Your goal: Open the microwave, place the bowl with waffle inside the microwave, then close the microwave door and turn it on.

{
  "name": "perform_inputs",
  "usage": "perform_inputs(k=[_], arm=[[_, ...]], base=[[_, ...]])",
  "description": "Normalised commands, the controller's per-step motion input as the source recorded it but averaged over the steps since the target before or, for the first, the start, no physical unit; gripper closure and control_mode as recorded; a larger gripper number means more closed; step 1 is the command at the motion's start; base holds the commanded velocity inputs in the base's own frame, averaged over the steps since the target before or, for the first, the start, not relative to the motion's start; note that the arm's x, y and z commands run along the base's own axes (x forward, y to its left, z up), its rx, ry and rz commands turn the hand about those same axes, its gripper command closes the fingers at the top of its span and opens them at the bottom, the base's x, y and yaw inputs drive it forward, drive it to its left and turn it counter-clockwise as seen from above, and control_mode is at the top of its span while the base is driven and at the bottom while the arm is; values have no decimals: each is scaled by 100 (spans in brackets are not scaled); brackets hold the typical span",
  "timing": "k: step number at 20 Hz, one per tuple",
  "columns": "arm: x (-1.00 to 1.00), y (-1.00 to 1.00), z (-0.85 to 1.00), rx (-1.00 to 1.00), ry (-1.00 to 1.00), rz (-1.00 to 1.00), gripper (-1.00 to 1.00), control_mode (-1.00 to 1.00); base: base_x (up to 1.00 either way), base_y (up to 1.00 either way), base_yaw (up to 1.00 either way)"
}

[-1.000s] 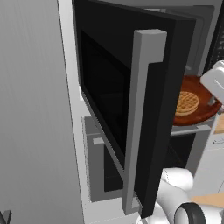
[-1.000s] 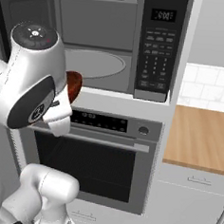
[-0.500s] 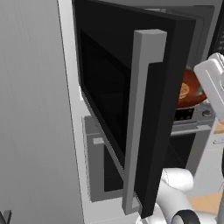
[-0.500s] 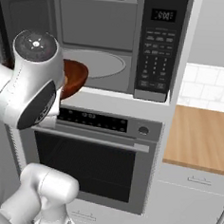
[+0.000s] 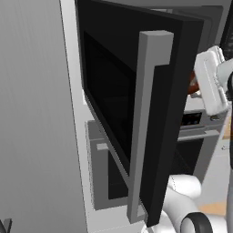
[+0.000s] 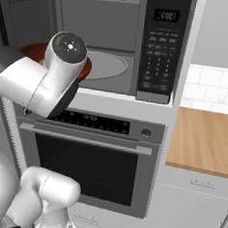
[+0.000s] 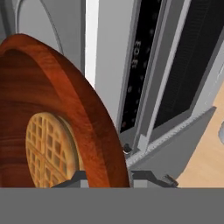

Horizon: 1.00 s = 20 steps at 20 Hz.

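My fingers are clamping the bowl (image 7: pixel 65 122) rim, waffle (image 7: pixel 48 151) lying flat inside, at the microwave (image 6: pixel 107 42) mouth above the oven (image 6: pixel 90 157). The microwave door (image 5: pixel 136 113) is standing wide open on my left, handle upright.

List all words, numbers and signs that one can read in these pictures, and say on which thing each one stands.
Microwave display: lit digits, too blurred to read.
Microwave button panel: pale key labels, too small to read.
Oven control strip: small marks, not legible.
Dark strip in the hand view: pale characters seen sideways, not clearly legible.
Bowl, waffle: no text.
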Motion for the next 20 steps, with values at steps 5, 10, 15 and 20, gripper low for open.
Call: perform_inputs(k=[5, 10, 15, 20], arm=[[73, 22, 0, 10, -1, 0, 100, -100], [85, 21, 0, 1, 0, 0, 100, -100], [88, 11, -7, -15, 4, -6, 100, -100], [88, 0, -17, -19, 3, -7, 100, -100]], base=[[0, 0, 0], [0, 0, 0], [0, 0, 0], [0, 0, 0]])
